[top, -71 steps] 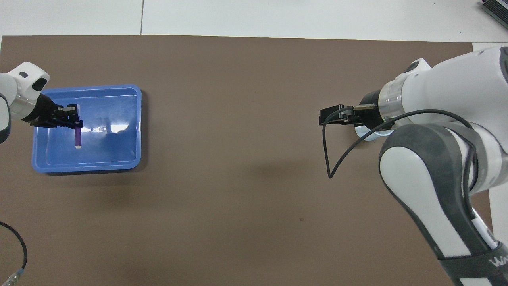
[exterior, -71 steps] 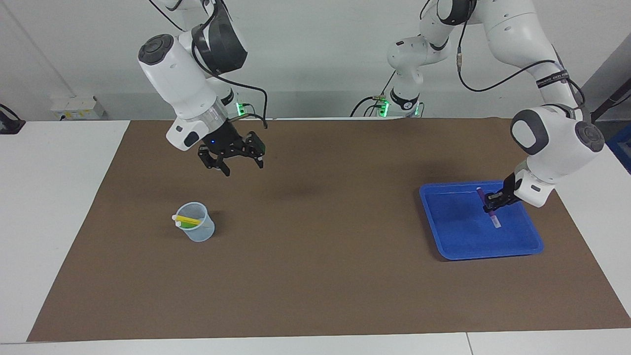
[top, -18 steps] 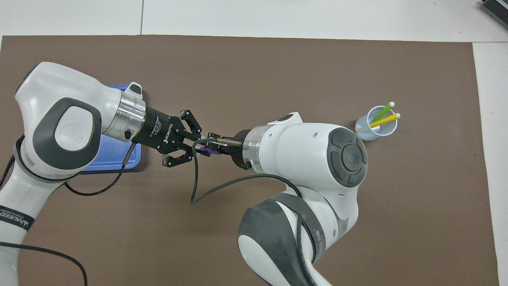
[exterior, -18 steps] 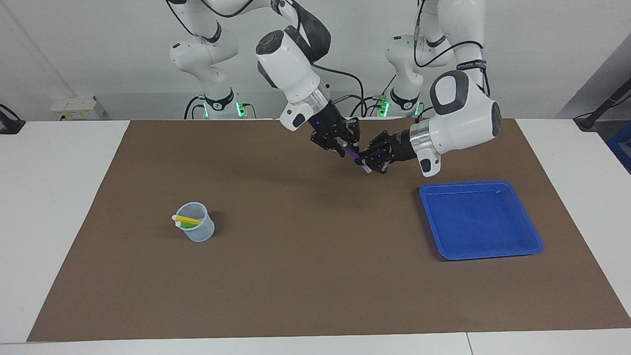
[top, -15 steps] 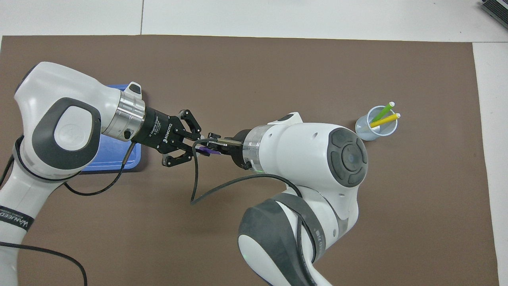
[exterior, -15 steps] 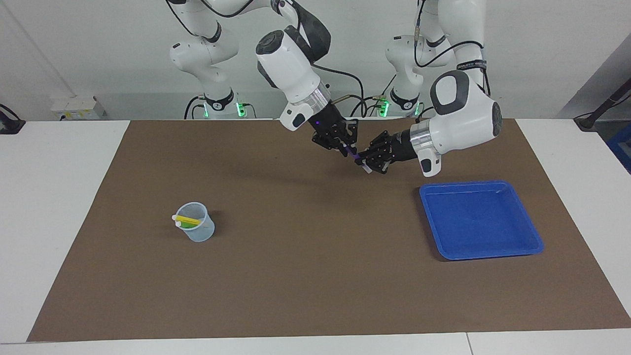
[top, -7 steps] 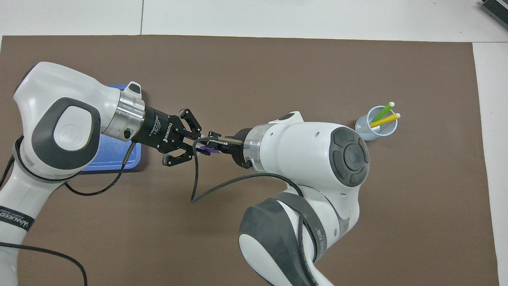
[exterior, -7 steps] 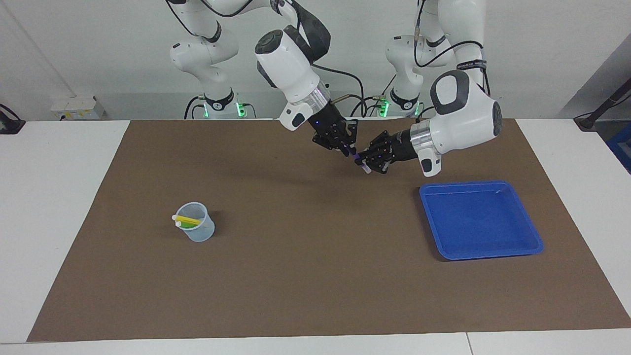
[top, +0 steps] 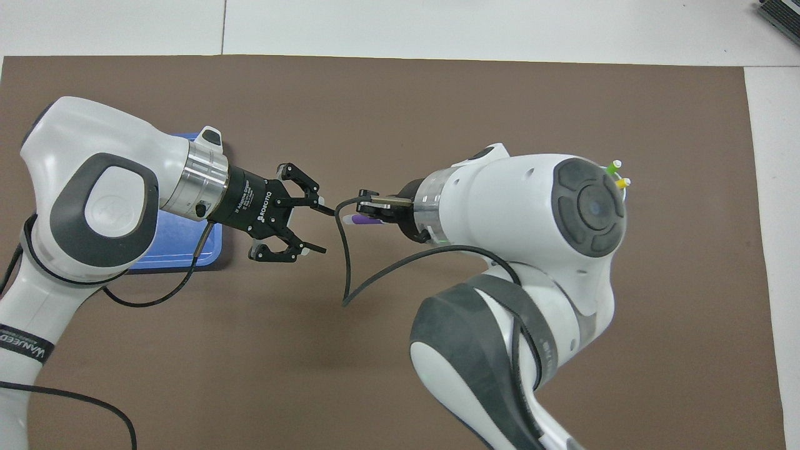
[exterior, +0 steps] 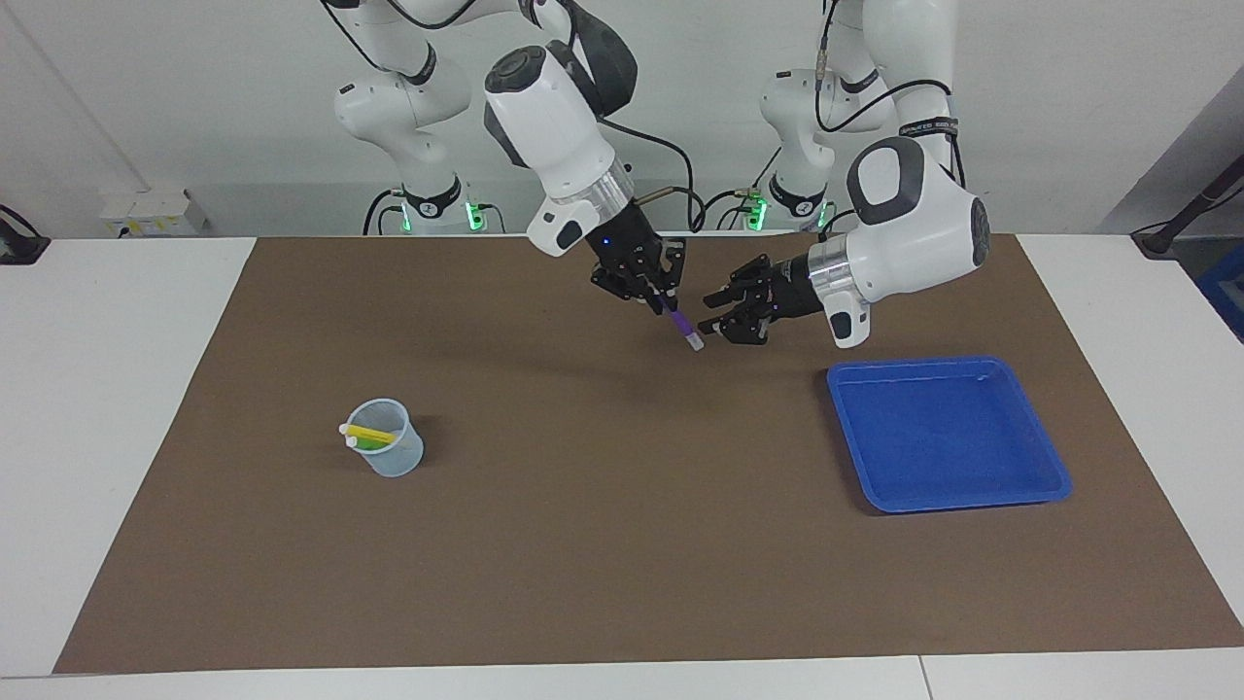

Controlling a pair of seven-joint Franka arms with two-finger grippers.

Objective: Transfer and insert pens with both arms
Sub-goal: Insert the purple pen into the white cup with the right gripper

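In the overhead view the cup is hidden by the right arm (top: 531, 206), only the green pen (top: 612, 166) and yellow pen (top: 622, 182) tips showing; the blue tray (top: 181, 250) is largely covered by the left arm (top: 100, 194).

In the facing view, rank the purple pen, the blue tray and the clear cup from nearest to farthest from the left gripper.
1. Purple pen, held in the right gripper, just beside the open left gripper.
2. Blue plastic tray, at the left arm's end.
3. Clear plastic cup, at the right arm's end.
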